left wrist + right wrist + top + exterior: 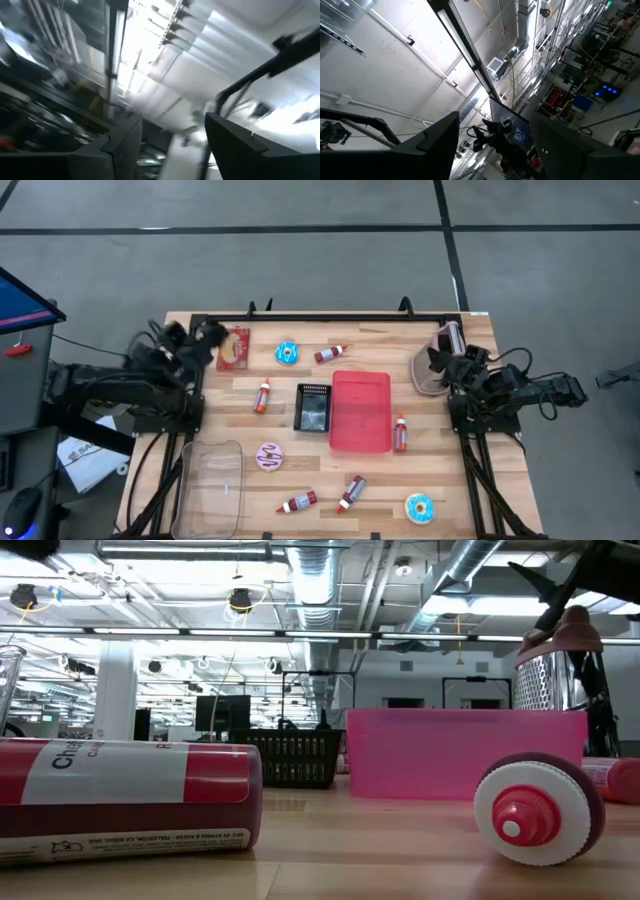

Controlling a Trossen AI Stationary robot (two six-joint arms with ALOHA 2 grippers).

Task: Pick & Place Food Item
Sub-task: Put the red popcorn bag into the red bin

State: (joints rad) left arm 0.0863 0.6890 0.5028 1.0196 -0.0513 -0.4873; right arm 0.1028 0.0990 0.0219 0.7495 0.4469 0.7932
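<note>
Both arms are folded back at the far corners of the bench [430,480], wrists tipped up so that each wrist camera looks at the ceiling rather than at any food. The left hand [212,332] sits at the far left corner, its fingers [120,150] parted with nothing between them; the right hand [437,358] sits at the far right corner, fingers [437,142] spread wide and likewise empty, just beside a metal grater [430,363] lying there. The task names no particular food, so the nearest pieces matter most. A red packet [235,348] lies just beside the left hand, toward the middle of the bench, its long axis running roughly front to back. Next along the far edge is a blue-iced donut [287,353], then a small sauce bottle [330,354] lying on its side, long axis nearly across the bench. The packet and donut are closer to the left arm than to the right; the bottle is about midway. The pink tray [361,411] sits in the middle, between the arms, with a black basket [312,407] touching its left side, and a clear container [212,485] lies at the near left. My guess is the left arm goes first: it would have to tip its wrist down and reach inward only a little.
</note>
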